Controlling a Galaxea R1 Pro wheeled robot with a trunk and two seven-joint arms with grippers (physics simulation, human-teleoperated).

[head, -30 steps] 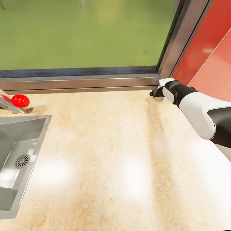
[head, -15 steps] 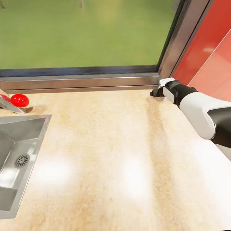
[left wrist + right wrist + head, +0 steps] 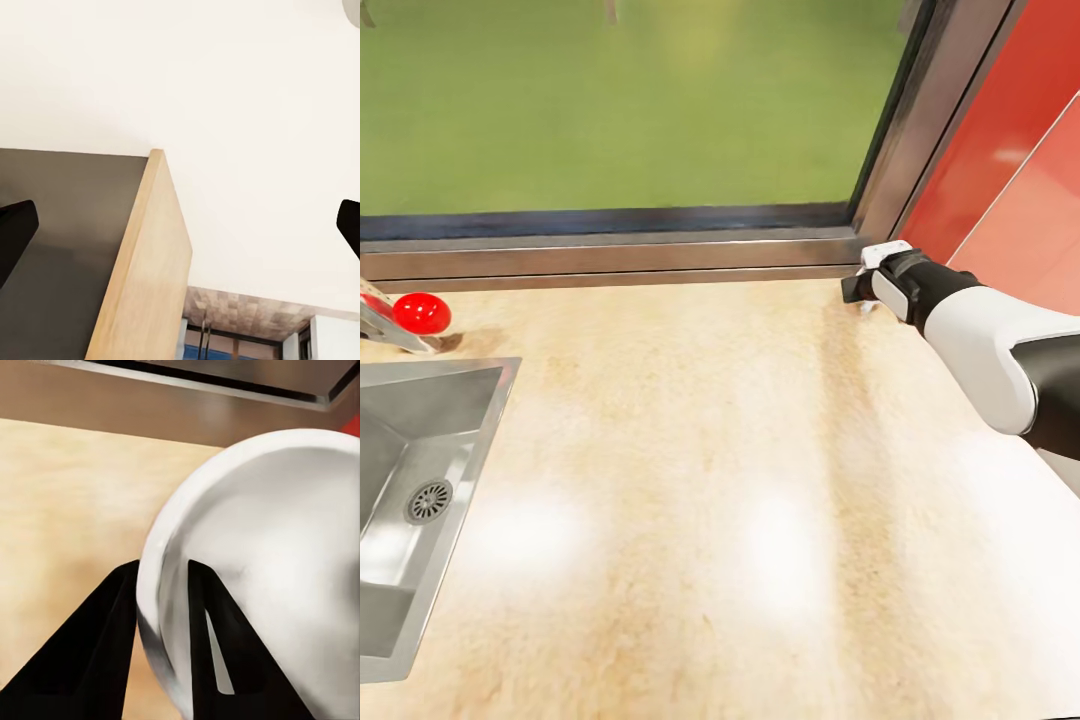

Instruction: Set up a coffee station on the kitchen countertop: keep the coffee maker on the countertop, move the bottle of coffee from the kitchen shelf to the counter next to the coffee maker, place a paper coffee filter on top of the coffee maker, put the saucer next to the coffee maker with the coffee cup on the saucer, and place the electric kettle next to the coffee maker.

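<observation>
The kitchen countertop (image 3: 710, 450) is a light beige slab running under a window. My right gripper (image 3: 850, 289) reaches to its back right corner, close to the window sill. In the right wrist view the right gripper (image 3: 163, 566) is shut on the rim of the saucer (image 3: 270, 547), a round white dish held tilted above the countertop (image 3: 60, 495), with one finger on each face. My left gripper (image 3: 180, 225) is open and points up at a white ceiling, its dark fingertips (image 3: 15, 229) far apart with nothing between them.
A steel sink (image 3: 420, 480) is set into the counter at the left, with a red tap knob (image 3: 422, 313) behind it. The metal window frame (image 3: 610, 255) borders the back, and a red wall (image 3: 1000, 150) stands at the right. A wooden panel (image 3: 142, 270) rises near the left gripper.
The right gripper has drawn slightly to the right along the back of the counter, still holding the saucer. The sink and the knob stay put.
</observation>
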